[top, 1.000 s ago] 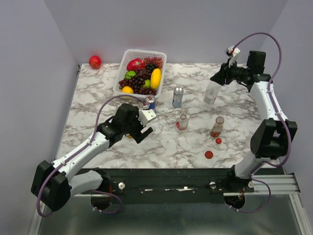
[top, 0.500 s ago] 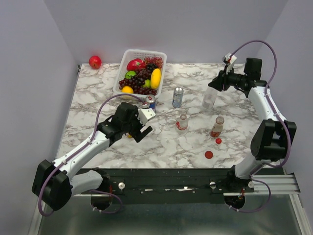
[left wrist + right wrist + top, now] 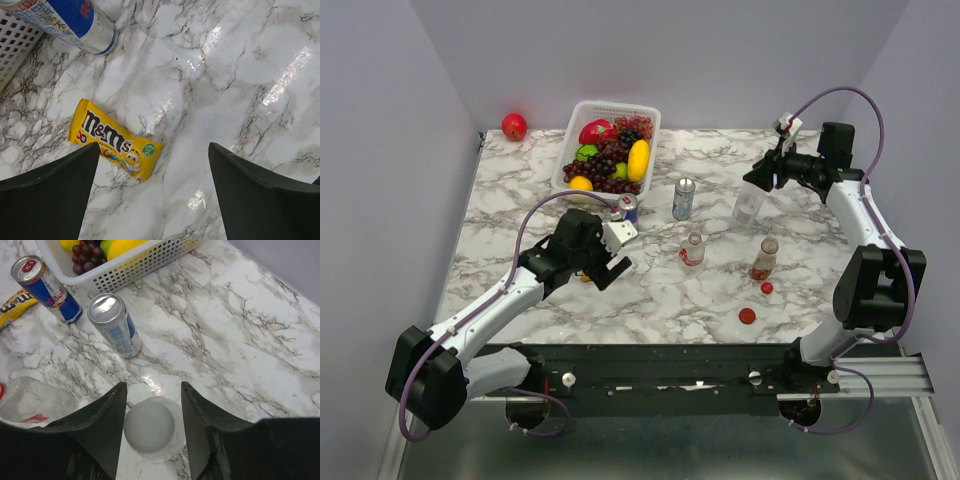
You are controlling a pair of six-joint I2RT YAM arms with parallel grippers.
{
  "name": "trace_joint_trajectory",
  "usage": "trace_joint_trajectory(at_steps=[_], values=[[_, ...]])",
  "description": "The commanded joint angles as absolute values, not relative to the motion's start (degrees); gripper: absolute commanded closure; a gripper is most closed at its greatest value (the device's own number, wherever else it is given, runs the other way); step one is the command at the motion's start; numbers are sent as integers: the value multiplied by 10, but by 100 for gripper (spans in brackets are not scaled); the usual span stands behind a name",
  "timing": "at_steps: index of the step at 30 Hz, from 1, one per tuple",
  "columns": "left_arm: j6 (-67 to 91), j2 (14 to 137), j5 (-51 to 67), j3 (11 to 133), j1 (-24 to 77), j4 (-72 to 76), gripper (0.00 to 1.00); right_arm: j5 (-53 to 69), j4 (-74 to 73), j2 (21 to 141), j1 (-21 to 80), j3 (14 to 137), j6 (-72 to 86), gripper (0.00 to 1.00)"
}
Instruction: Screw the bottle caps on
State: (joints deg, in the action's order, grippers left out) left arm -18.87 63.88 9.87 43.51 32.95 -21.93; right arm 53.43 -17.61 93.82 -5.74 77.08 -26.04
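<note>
Toward the far right of the white marbled tabletop [image 3: 520, 180], the right gripper [image 3: 153, 389] hangs over the tall colourless plastic bottle [image 3: 747, 208]. Its dark fingers [image 3: 112, 415] straddle the whitish-clear round cap [image 3: 149, 426] on the bottle's mouth, parted, with a sliver of gap each side. Nearer stand the left short red-labelled bottle [image 3: 692, 250] and the right short red-labelled bottle [image 3: 764, 260]. The small red plastic cap [image 3: 766, 288] and the nearer red plastic cap [image 3: 747, 316] lie loose just beside the latter. The left gripper [image 3: 152, 147] hovers above a yellow M&M's candy packet [image 3: 112, 140], jaws spread wide.

3 bottles [image 3: 692, 250] | 3 caps [image 3: 747, 316] | 2 cans [image 3: 683, 199] | 1 basket [image 3: 615, 103] | 1 apple [image 3: 514, 126]
</note>
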Motion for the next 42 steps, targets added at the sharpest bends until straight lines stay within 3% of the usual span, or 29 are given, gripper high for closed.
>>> trace_joint_trajectory(at_steps=[1, 20, 27, 37, 42], values=[[-184, 642, 112, 437, 326, -205, 2, 543, -166, 924, -62, 766, -268, 42], [-180, 640, 122, 432, 325, -197, 1, 539, -167, 925, -62, 799, -264, 38], [-164, 637, 115, 418, 324, -174, 1, 562, -161, 868, -55, 846, -247, 35], [-122, 610, 158, 382, 316, -136, 1, 468, -250, 791, 163, 749, -342, 34], [-120, 581, 168, 367, 315, -136, 1, 433, -252, 827, 205, 696, -367, 34]])
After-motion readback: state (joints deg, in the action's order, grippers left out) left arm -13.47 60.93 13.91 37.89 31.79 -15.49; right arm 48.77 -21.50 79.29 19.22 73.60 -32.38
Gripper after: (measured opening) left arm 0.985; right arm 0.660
